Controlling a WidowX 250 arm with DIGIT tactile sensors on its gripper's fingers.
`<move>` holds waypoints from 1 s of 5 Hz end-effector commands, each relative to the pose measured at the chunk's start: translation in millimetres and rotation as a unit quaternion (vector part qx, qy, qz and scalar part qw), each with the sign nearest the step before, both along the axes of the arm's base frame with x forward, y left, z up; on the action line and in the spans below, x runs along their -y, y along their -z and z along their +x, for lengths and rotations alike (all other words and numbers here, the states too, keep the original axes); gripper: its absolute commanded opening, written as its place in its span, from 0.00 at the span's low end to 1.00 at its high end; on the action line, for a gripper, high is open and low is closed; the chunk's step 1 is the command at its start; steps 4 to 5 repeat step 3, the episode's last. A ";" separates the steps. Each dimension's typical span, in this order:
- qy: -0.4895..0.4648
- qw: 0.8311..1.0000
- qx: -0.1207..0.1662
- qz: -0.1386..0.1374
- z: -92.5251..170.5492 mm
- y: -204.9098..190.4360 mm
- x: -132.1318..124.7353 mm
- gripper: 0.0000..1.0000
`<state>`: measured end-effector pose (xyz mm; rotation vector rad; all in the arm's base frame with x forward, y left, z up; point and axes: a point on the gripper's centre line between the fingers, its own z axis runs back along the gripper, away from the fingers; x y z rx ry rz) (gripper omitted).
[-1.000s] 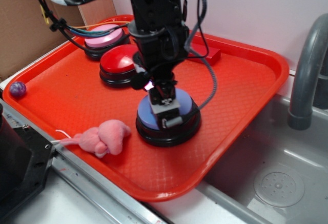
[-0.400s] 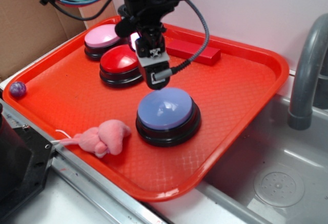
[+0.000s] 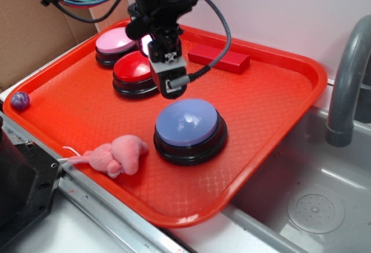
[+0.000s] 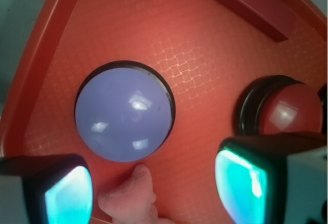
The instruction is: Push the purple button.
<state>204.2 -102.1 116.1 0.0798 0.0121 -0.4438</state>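
Observation:
The purple button (image 3: 188,124), a big periwinkle dome on a black base, sits mid-tray; it also shows in the wrist view (image 4: 123,112). My gripper (image 3: 169,88) hangs in the air above the tray, up and to the back-left of the button, not touching it. In the wrist view my gripper (image 4: 154,188) has its two fingers wide apart with nothing between them; both pads glow teal.
A red button (image 3: 134,68) and a pale pink-topped button (image 3: 117,40) stand at the back left of the red tray (image 3: 261,102). A red block (image 3: 219,59) lies at the back. A pink plush mouse (image 3: 119,154) lies front left, a tiny purple ball (image 3: 19,99) far left. Sink (image 3: 313,206) and faucet (image 3: 345,79) are to the right.
My gripper was down on top of the purple button a second ago. It has risen off it and moved up and to the back-left. The button is now fully uncovered.

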 end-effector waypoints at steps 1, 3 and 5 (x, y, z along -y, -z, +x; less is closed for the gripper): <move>-0.007 0.998 0.054 -0.027 -5.6 -39.9 5.5 1.00; -0.036 0.996 0.071 -0.038 -22.0 -67.4 -8.8 1.00; -0.036 0.996 0.071 -0.038 -22.0 -67.4 -8.8 1.00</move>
